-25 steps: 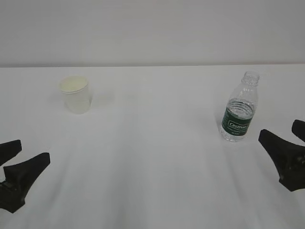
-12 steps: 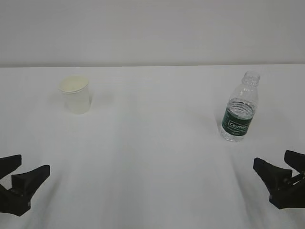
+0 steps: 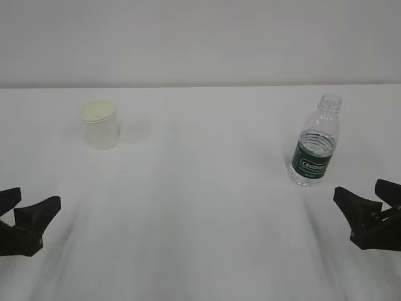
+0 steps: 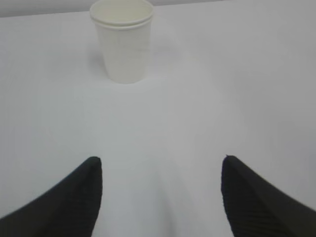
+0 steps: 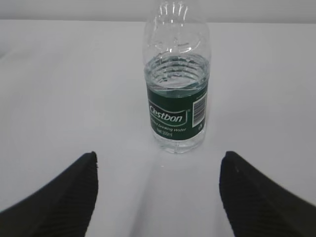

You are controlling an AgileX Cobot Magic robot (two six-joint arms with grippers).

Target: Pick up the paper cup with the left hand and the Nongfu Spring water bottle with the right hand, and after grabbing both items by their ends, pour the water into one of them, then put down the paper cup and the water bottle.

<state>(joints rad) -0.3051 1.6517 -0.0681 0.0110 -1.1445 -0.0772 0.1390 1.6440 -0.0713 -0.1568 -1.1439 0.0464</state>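
Paper cup (image 3: 99,125) stands upper left on your counter (image 3: 200,207); water bottle (image 3: 315,142) right of centre, upright. Left hand (image 3: 17,213) and right hand (image 3: 369,207): fingers spread, empty, at lower corners.

Surface (image 3: 200,207) bare btwn cup (image 3: 99,124) and bottle (image 3: 315,142), which stand well apart, so wide free lane down the middle. Left pincer (image 3: 17,209), jaws spread, has open surface straight ahead to cup. Right pincer (image 3: 366,202), jaws spread, sits near bottle w/ bare surface btwn them. Both stand upright, free room on all sides.
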